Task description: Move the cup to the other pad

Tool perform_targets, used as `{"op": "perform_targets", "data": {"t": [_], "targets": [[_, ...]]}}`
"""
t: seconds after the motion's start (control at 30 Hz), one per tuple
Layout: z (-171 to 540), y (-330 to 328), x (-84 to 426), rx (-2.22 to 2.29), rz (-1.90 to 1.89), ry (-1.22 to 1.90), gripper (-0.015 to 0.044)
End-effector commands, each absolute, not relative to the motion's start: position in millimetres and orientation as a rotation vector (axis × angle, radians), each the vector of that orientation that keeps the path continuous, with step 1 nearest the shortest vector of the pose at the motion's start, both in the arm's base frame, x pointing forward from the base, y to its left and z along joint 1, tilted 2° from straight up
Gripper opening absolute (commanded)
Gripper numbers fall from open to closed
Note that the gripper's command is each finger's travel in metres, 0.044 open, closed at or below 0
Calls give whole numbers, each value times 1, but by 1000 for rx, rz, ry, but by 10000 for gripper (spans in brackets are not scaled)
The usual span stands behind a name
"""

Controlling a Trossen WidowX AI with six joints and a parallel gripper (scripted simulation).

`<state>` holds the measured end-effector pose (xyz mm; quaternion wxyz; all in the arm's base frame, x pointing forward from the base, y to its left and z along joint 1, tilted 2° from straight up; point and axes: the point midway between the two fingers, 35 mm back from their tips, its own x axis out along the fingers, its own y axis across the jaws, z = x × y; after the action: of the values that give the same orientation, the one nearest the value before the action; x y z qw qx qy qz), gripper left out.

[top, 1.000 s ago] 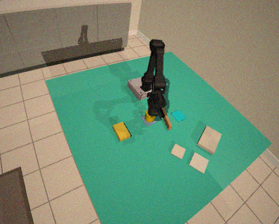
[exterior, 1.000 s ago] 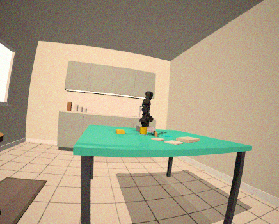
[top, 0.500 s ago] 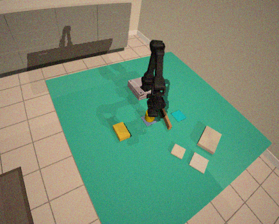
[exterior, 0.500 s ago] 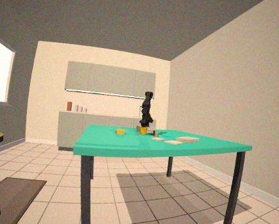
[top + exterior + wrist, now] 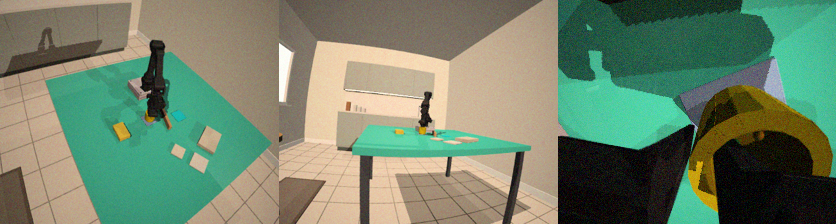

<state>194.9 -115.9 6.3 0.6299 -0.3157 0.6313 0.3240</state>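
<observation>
Claw (image 5: 704,165) of yours is clamped on the yellow cup (image 5: 758,145): one finger (image 5: 758,190) inside the rim, the other outside its wall. One marble (image 5: 759,135) shows beyond the inner finger. Under the cup lies the grey pad (image 5: 733,90); the cyan pad (image 5: 178,115) sits off to the side.

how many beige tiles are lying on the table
3. A large thick one sits near the table's right edge, a small one lies left of it, and a middle-sized one lies nearest the front edge. None looks hidden.
</observation>
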Motion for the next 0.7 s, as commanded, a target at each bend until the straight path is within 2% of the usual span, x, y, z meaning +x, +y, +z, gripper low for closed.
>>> {"op": "perform_targets", "data": {"t": [0.0,0.2,0.67], "targets": [[7,-116,195,-724,741,1445,47],[7,-116,195,-724,741,1445,0],[46,-117,196,-722,745,1444,0]]}}
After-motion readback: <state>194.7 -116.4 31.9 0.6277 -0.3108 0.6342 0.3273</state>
